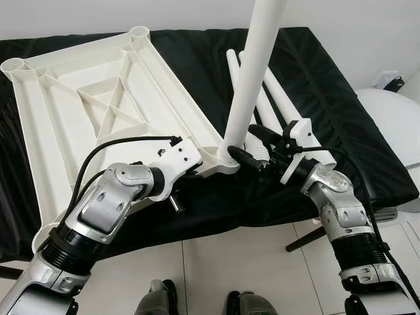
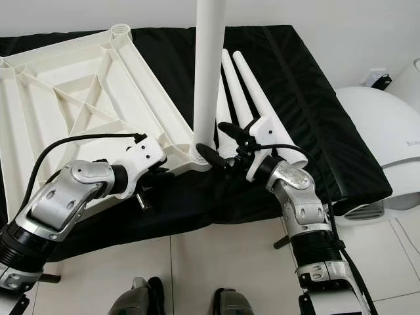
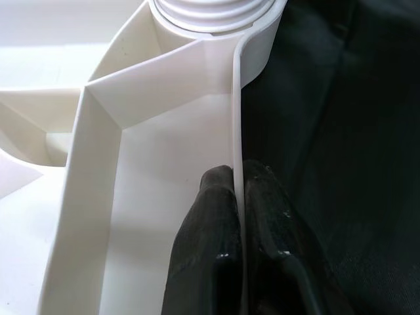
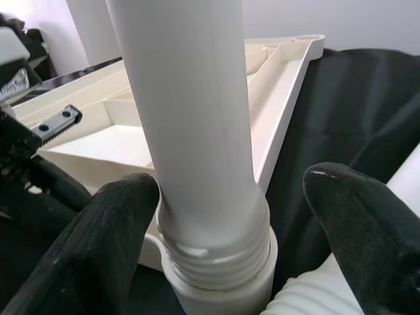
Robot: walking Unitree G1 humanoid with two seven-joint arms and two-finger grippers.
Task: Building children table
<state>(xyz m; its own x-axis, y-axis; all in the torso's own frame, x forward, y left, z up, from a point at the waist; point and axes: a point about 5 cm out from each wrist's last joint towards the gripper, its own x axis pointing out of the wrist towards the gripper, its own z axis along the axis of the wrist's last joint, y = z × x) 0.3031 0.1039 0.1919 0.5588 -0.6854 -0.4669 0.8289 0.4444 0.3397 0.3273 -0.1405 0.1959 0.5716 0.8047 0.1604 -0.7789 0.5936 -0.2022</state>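
Here, left gripper [image 3: 237, 216] pinching ribbed white tabletop [image 1: 98, 98] rim; right gripper [image 4: 230, 210] spread around smooth leg [image 1: 252, 79].

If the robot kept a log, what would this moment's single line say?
left gripper: shut on tabletop rim | right gripper: open around upright leg at corner socket | spare legs: lying on black mattress

Upright white leg [image 4: 190, 131] seated in tabletop [image 4: 275, 72] socket; black fingers [image 4: 98, 243] spread at 7 and 4 o'clock.
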